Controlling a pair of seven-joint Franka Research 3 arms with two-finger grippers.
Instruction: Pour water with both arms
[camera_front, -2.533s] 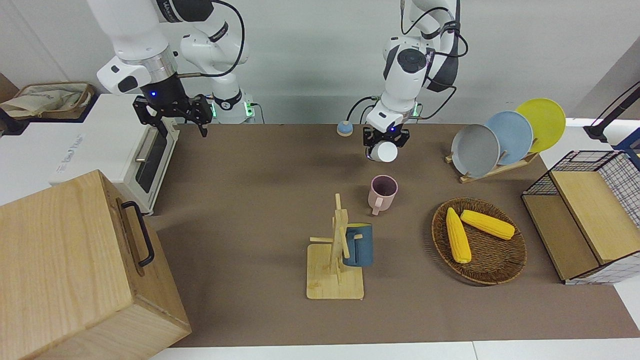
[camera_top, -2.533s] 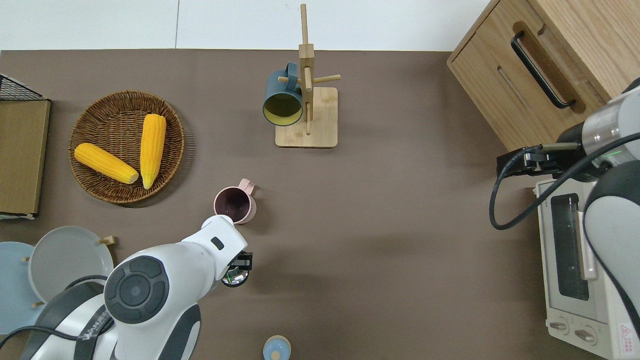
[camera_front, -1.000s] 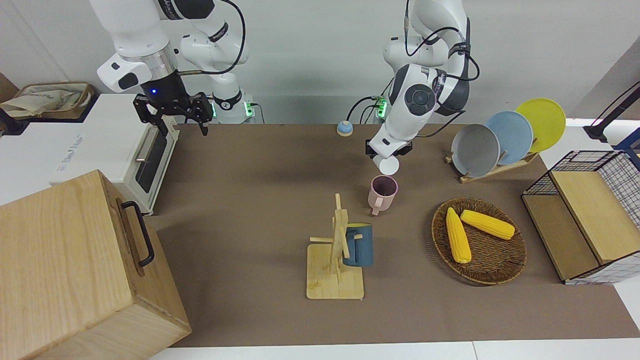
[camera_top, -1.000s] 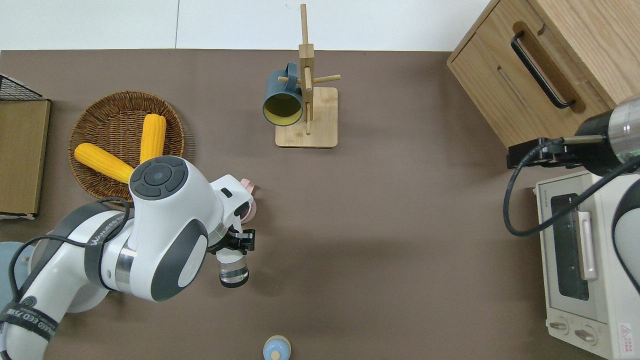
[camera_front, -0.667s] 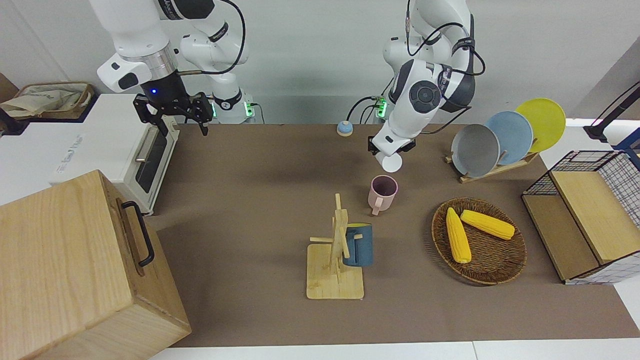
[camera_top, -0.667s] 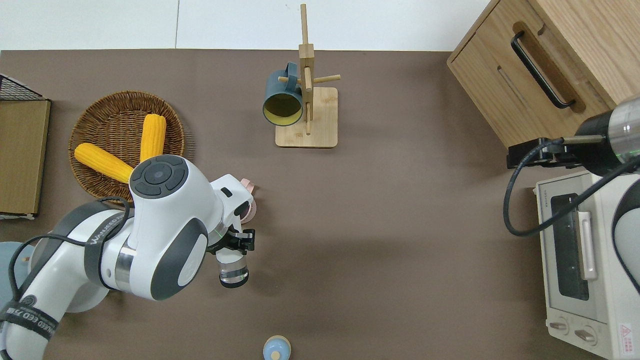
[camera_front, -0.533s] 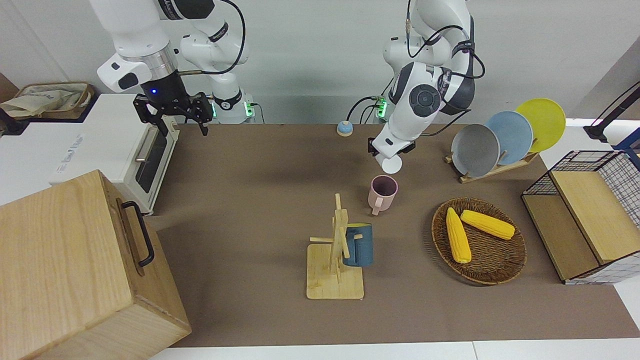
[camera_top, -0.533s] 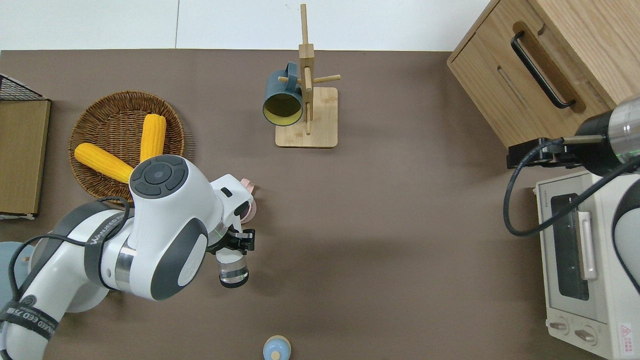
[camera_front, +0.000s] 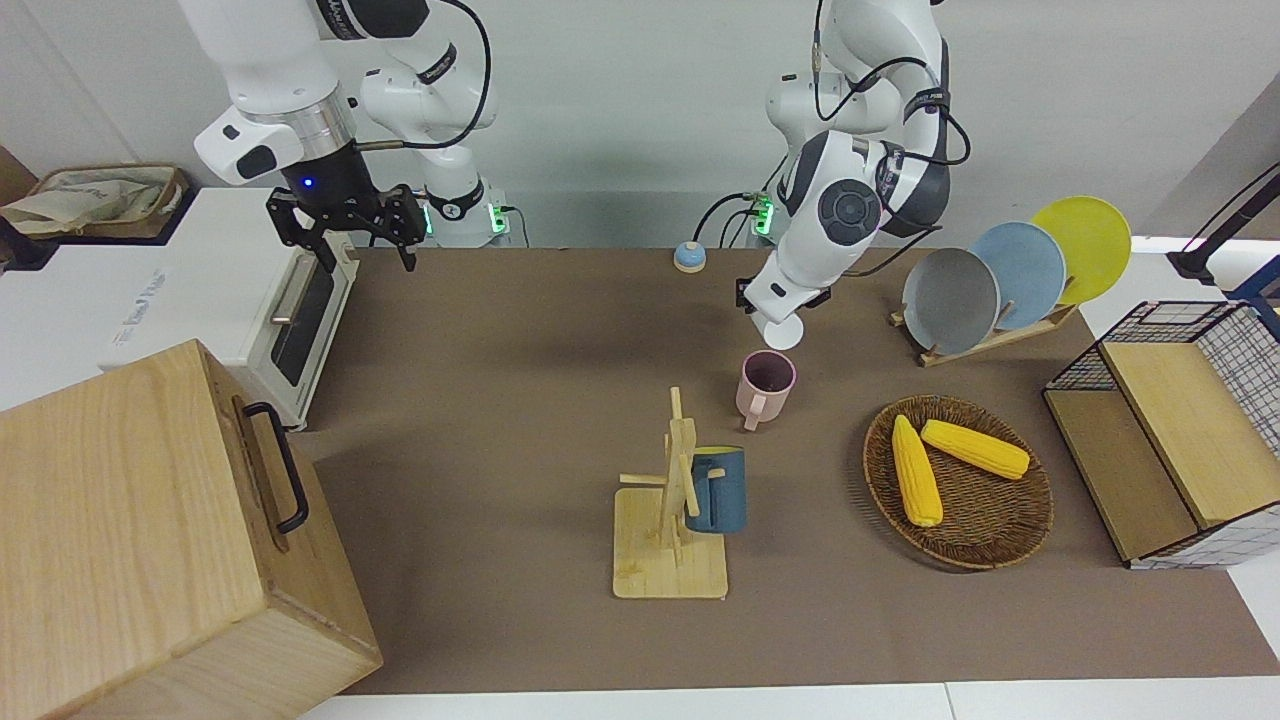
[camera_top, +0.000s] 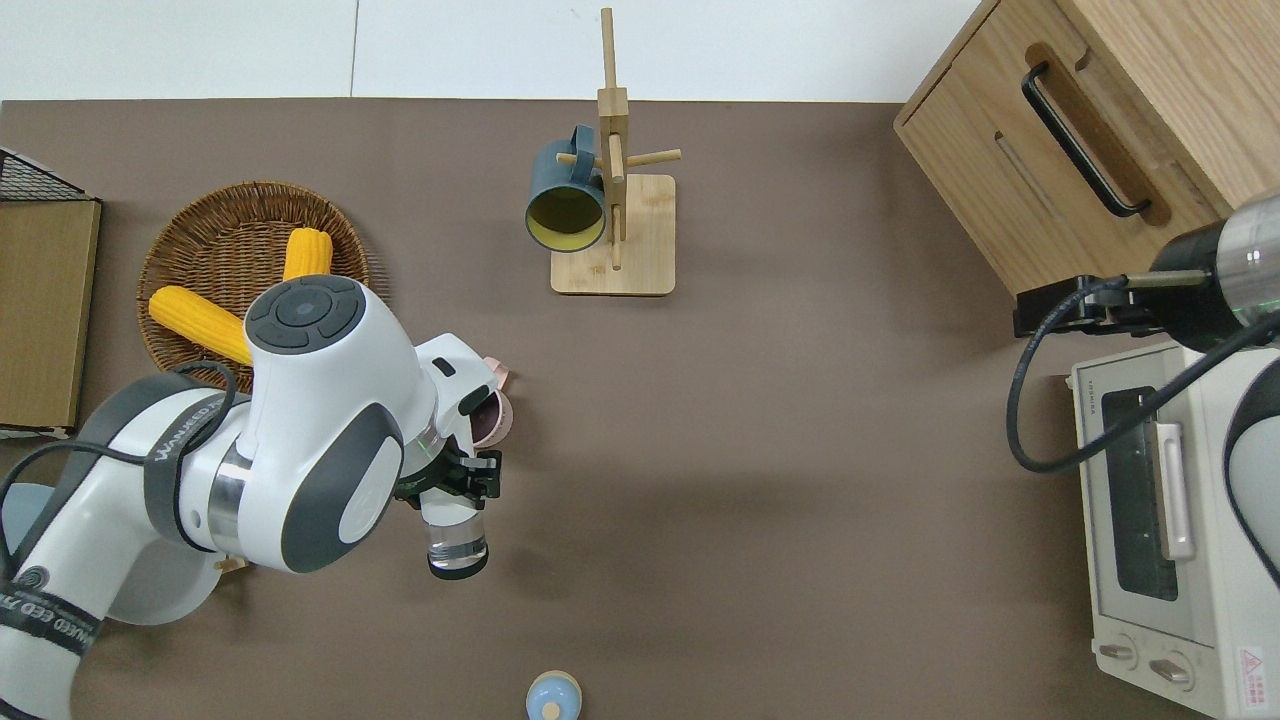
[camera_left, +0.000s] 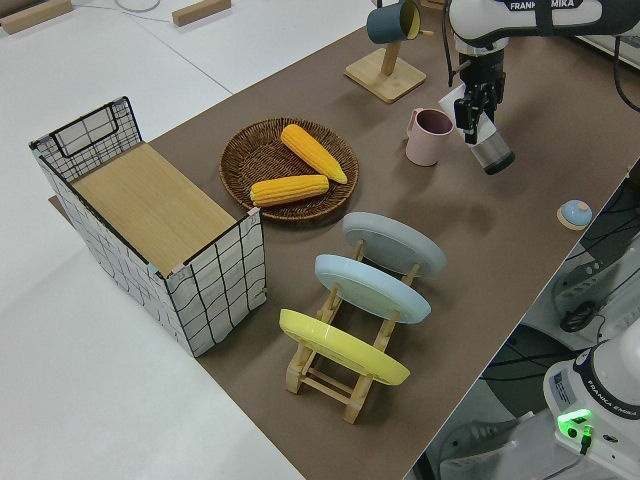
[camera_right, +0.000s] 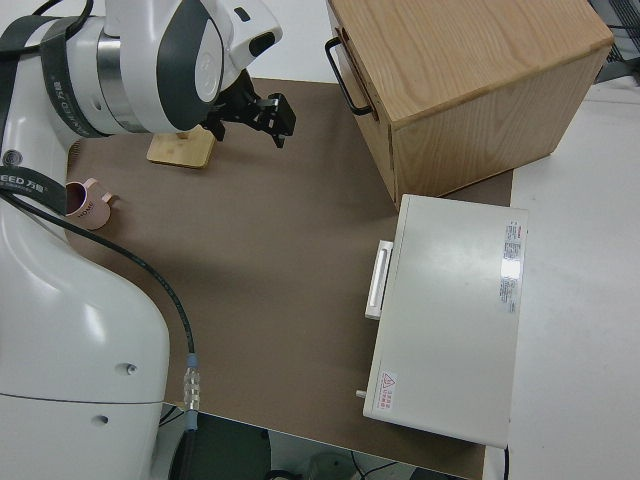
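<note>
Centrally, the fingers of the left gripper (camera_top: 452, 487) pinch a clear glass (camera_top: 455, 540), held at a tilt near the pink mug (camera_front: 765, 385), which stands upright on the brown bench (camera_front: 520, 400) just beside the gripper. Farther from the robots stands a wooden mug tree (camera_front: 670, 520) bearing a blue mug (camera_front: 718, 490). The right gripper (camera_front: 345, 225), fingers spread, is parked.
</note>
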